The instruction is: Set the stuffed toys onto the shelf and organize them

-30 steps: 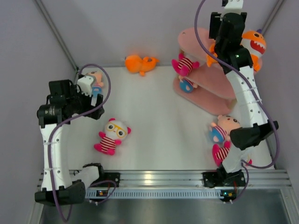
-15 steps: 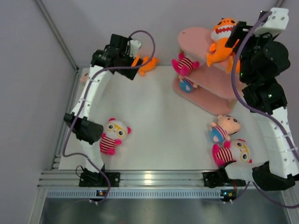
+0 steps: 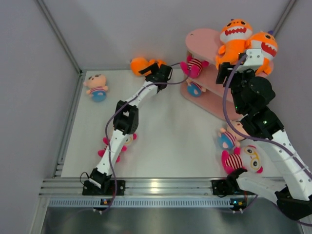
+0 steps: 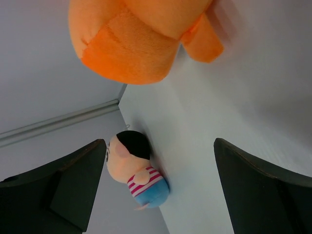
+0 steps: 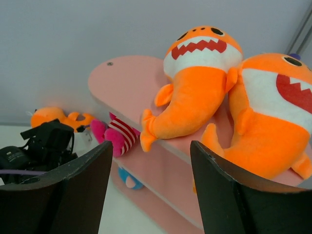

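Top external view puts the shelf (image 3: 201, 37) at about 2 o'clock on the surface (image 3: 165, 131). Two orange sharks (image 3: 233, 38) lean together on its top board, a striped doll (image 3: 193, 66) sits on the middle board and a blue-bodied doll (image 3: 195, 89) on the lowest. Setting the sharks side by side looks deliberate: like with like, which fits the organizing half of the task.

The right claw (image 5: 151, 145) hangs just in front of that pair. Its jaws are partly apart and hold nothing, so the sharks stand on their own, propped against each other.

The left arm is stretched long toward 12 o'clock, where a third shark (image 3: 140, 65) lies on the surface near the back wall. The left claw (image 3: 157, 74) is spread wide and empty. The left wrist view shows that shark just ahead of the jaws, not yet between them. Such a wide spread suits a fat, soft body, and this shark probably belongs up beside the other two.

Four more toys lie loose:
- A pink-faced doll (image 3: 96, 87) at 10 o'clock.
- A second striped doll (image 3: 103, 152) at 7 o'clock, partly hidden under the left arm.
- Another pink-faced doll (image 3: 228, 137) and a third striped doll (image 3: 246, 158) at 4 o'clock, close by the right arm.
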Controlling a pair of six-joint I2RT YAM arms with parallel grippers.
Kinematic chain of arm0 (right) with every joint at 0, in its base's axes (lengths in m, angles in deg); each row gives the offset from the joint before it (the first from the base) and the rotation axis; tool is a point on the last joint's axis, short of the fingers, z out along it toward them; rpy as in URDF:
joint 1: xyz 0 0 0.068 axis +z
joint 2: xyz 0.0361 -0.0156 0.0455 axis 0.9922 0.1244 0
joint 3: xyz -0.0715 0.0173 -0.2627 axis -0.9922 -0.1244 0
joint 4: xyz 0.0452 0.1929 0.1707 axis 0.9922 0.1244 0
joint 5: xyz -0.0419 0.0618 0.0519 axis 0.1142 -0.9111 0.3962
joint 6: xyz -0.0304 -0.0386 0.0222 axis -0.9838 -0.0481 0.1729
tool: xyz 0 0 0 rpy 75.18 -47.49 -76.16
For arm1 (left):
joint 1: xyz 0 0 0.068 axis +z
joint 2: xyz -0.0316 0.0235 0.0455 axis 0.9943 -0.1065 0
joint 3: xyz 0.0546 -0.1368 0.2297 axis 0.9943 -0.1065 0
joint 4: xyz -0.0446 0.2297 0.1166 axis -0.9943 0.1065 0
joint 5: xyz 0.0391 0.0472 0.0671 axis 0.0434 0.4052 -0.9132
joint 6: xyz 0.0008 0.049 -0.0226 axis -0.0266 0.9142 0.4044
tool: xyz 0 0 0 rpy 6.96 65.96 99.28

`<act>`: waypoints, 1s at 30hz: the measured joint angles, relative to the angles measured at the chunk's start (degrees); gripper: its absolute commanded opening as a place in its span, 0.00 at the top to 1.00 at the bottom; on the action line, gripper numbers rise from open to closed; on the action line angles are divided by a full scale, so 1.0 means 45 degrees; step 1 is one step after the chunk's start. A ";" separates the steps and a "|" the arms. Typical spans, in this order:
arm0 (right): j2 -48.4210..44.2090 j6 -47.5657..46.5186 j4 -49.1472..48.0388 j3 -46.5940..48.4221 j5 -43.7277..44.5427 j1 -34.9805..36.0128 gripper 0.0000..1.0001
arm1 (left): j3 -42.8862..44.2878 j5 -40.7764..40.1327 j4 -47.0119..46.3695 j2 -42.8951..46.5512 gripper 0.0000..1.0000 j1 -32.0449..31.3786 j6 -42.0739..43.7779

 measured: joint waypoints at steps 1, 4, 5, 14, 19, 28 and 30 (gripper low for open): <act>-0.0194 0.0005 -0.0010 -0.0146 0.0005 0.0053 0.35 | -0.0209 -0.0092 -0.0379 -0.0019 0.02 0.0126 0.0321; -0.0903 0.0019 -0.0136 -0.0539 0.0073 0.0112 0.35 | -0.0287 -0.0413 -0.1948 -0.0019 0.02 0.0466 0.1399; -0.1098 0.0024 -0.0228 -0.0607 0.0073 0.0126 0.35 | -0.0287 -0.0510 -0.2453 -0.0019 0.02 0.0539 0.1758; -0.1773 -0.0228 -0.0860 -0.0675 0.0457 0.0155 0.34 | -0.0272 -0.0573 -0.7524 -0.1443 0.02 0.0709 0.5493; -0.1705 -0.0534 -0.0962 -0.0850 0.0636 0.0185 0.34 | -0.0277 -0.0359 -0.8393 -0.2312 0.02 0.0695 0.6509; -0.1321 -0.0991 -0.0957 -0.0937 0.0665 0.0199 0.32 | -0.0272 -0.0078 -0.9738 -0.2535 0.05 0.0767 0.7864; -0.1326 -0.1078 -0.0967 -0.0937 0.0680 0.0199 0.32 | -0.0272 0.0058 -1.0030 -0.2662 0.10 0.0797 0.8102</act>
